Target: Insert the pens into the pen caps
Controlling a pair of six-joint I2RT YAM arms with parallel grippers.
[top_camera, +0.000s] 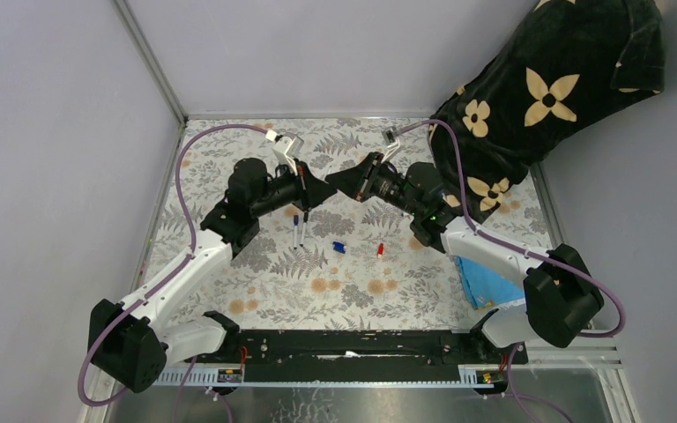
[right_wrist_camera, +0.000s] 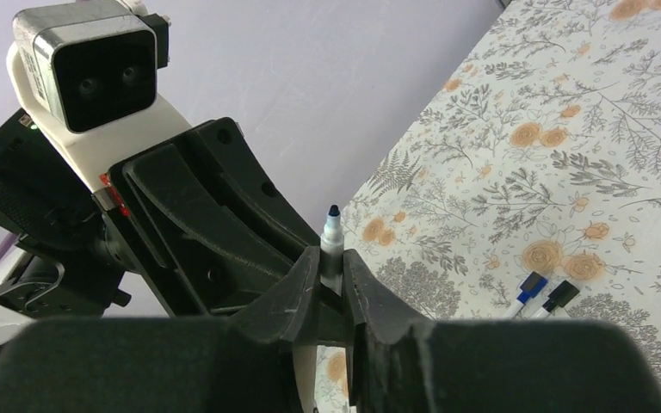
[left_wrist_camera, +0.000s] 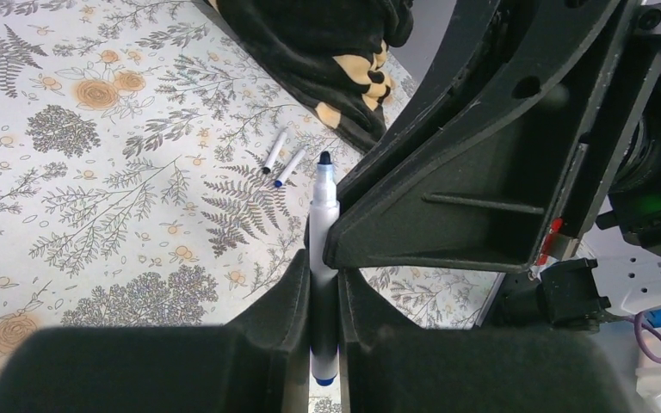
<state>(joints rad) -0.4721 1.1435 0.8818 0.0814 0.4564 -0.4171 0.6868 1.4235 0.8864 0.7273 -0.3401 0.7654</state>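
My left gripper [top_camera: 320, 189] and right gripper [top_camera: 339, 182] meet tip to tip above the far middle of the table. In the left wrist view my left gripper [left_wrist_camera: 324, 267] is shut on a white pen [left_wrist_camera: 324, 202] with a dark blue tip, and the right gripper's finger [left_wrist_camera: 447, 206] lies against the barrel. In the right wrist view my right gripper [right_wrist_camera: 333, 262] is slightly open around a pen [right_wrist_camera: 332, 232], its dark tip poking past the fingers. Two more pens [top_camera: 300, 229] lie side by side on the table. A blue cap [top_camera: 338, 248] and a red cap [top_camera: 380, 251] lie loose nearby.
A black cloth with cream flowers [top_camera: 546, 88] hangs over the back right corner. A blue cloth [top_camera: 485, 282] lies under the right arm. The table has a floral cover [top_camera: 256, 291], with walls at the left and back.
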